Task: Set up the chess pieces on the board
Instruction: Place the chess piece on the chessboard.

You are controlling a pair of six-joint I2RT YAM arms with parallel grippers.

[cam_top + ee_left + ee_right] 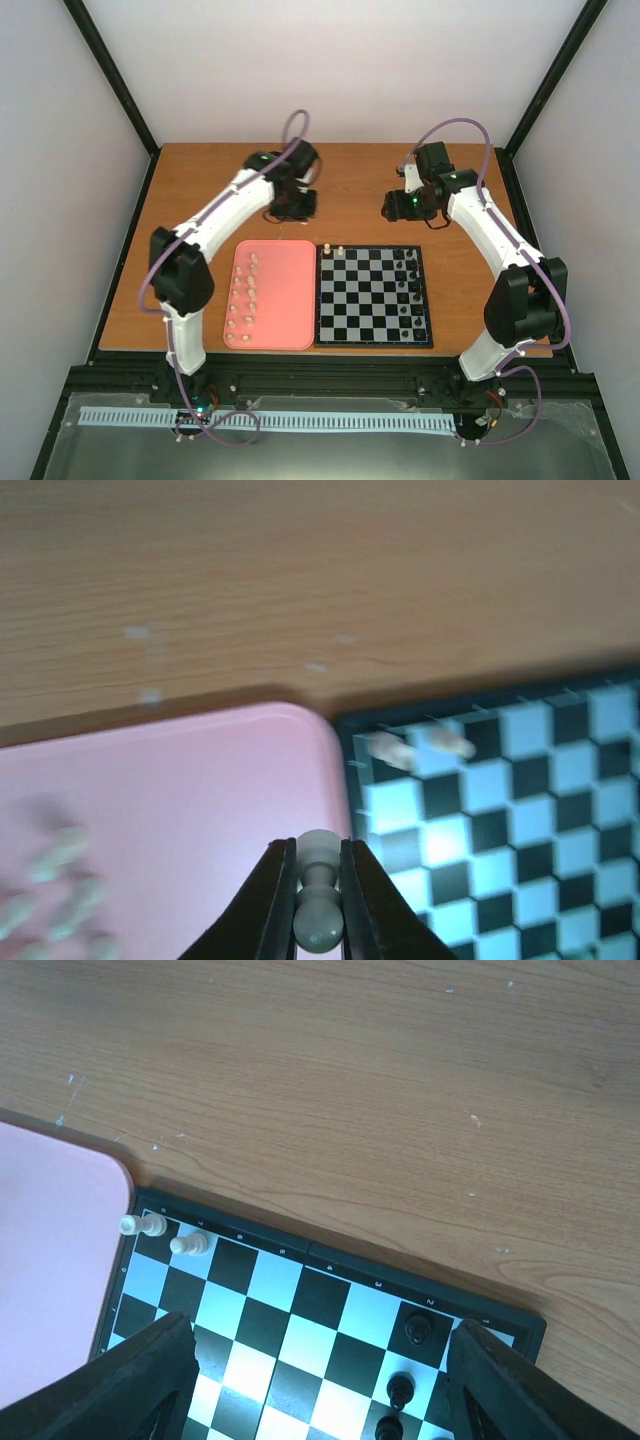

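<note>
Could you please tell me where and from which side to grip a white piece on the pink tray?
Probably from above, gripping the narrow neck under the head, as the left gripper holds its piece; the tray pieces sit in tight rows, leaving little side access.

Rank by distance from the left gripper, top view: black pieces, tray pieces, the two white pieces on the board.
From the left gripper, holding a white piece:
1. Two white pieces, board's far-left corner.
2. Tray pieces, left of the board; column's far end nearly as close.
3. Black pieces, board's right side.
</note>
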